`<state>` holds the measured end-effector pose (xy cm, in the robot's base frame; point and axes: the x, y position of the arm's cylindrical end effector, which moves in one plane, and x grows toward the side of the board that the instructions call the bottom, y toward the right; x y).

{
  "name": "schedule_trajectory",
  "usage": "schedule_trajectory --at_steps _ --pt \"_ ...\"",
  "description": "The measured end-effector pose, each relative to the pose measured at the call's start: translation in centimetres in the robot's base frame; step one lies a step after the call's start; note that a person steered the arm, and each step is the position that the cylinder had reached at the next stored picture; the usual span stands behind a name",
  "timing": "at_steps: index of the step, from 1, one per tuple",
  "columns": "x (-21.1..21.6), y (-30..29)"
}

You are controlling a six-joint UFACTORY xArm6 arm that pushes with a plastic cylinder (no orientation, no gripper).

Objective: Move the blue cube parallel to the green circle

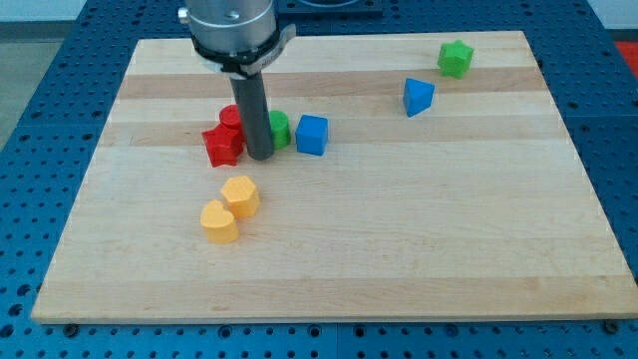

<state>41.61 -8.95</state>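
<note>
Camera view shows our rod planted on the wooden surface (399,249), our tip (261,156) between the red blocks and the green circle (280,130). We carry no gripper, only this rod. The blue cube (312,135) sits just right of the green circle, which the rod partly hides. A red star-like block (222,146) and a red cylinder (231,117) lie at the tip's left. Nearer us sit two yellow blocks (240,195) (218,221), touching. Far right lie a blue triangular block (418,97) and a green star-like block (456,58).
</note>
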Motion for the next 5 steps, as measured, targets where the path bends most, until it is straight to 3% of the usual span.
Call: schedule_trajectory --at_steps 1,3,4,5 --pt "0.0 0.0" --pt "-0.7 10.7" --pt "-0.7 10.9" --pt "2.3 10.9"
